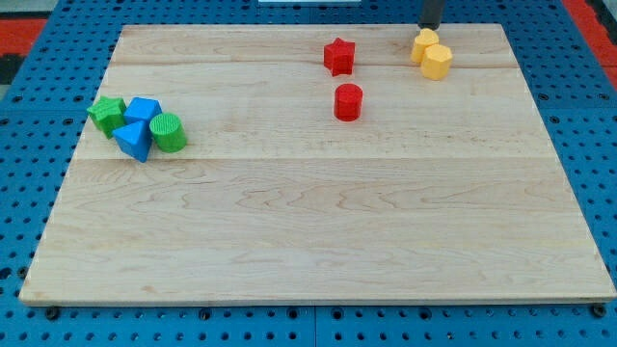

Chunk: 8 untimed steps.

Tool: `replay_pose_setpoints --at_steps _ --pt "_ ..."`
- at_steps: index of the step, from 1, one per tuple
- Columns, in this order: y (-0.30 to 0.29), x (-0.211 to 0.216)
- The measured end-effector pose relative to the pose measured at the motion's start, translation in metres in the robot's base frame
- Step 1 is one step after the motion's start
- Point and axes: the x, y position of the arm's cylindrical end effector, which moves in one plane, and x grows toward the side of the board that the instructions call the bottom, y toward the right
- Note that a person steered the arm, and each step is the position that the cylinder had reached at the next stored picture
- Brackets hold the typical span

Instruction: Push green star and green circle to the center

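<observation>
The bare wooden board [318, 260] is lying nearest us. At its left, the green circle [169, 132] and green star [107, 113] are flanking two blue blocks [138, 126], unpushed. Our tip [430, 27], having no pincer, is sitting far off beside the yellow blocks [432, 54]; we are judging a long crossing is needed.

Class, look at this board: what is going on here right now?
My tip is at the view's top right, just above the two yellow blocks, touching neither green one. The green star and green circle sit far off at the view's left, clustered with two blue blocks. A red star and red cylinder lie between.
</observation>
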Motion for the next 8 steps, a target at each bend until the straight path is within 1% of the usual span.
replay_pose_setpoints --at_steps 2,4,5,6,8 --pt "-0.004 0.0" --pt "-0.036 0.001" --pt "-0.036 0.009" --pt "-0.077 0.022" --pt "-0.084 0.022"
